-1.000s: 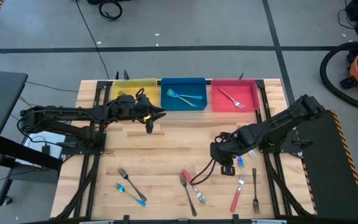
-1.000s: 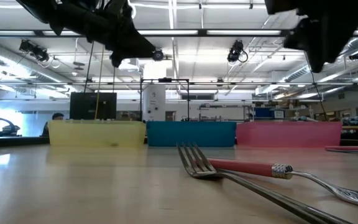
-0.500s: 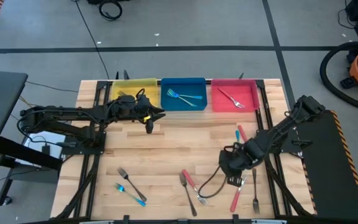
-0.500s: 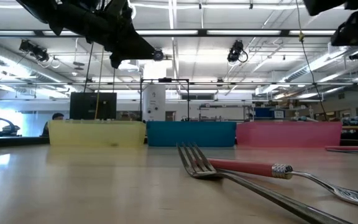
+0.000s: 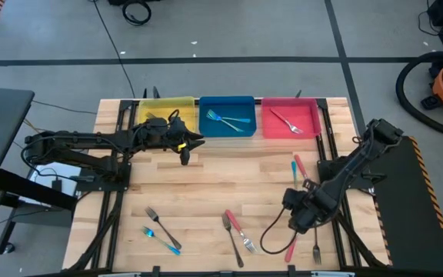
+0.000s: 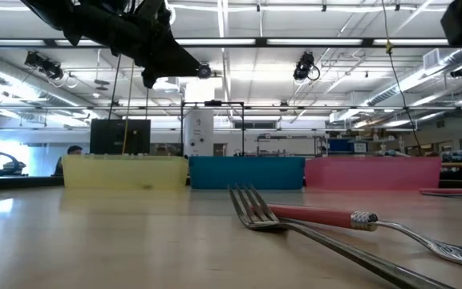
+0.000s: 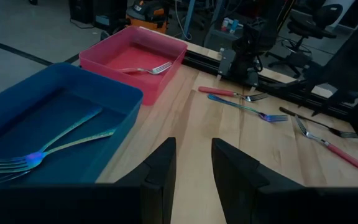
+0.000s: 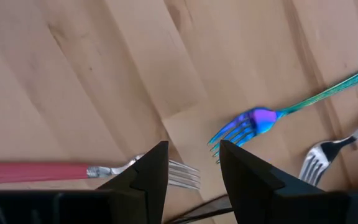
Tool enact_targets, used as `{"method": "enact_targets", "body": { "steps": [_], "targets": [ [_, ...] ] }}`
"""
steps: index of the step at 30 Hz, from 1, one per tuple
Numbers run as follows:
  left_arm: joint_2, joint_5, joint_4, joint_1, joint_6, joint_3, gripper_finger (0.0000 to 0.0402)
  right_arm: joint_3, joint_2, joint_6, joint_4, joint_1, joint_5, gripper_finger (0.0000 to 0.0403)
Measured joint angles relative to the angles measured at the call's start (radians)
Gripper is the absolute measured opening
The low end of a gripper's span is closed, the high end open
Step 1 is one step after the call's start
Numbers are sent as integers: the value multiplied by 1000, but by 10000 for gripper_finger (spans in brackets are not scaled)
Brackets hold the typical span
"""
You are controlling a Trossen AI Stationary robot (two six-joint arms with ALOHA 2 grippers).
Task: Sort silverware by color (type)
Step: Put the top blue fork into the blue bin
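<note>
Table [image 5: 206,173] has yellow bin [image 5: 165,113], blue bin [image 5: 226,117] and pink bin [image 5: 290,119] along the back, forks [image 5: 235,231] scattered up front. Left gripper [image 5: 184,151] hangs open, empty, near the bins; right gripper [image 8: 191,171] open over a red-handled fork [image 8: 55,170].

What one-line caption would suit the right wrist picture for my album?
The right tool, fingers apart and empty, hangs over the wooden table between a red-handled fork and an iridescent blue fork.
</note>
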Motion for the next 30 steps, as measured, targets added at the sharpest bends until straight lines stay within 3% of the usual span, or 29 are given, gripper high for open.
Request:
{"method": "enact_targets", "body": {
  "steps": [9,17,23,30],
  "targets": [
    [0,0,0,0,-17,0,103,-49,12,-48,29,45,38,151],
    [0,0,-3,0,-26,0,103,-49,162,-259,25,95,123,151],
    [0,0,-8,0,-27,0,103,-38,200,-265,16,101,162,151],
    [0,0,-12,0,-27,0,103,-36,199,-202,16,115,135,151]
  ]
}}
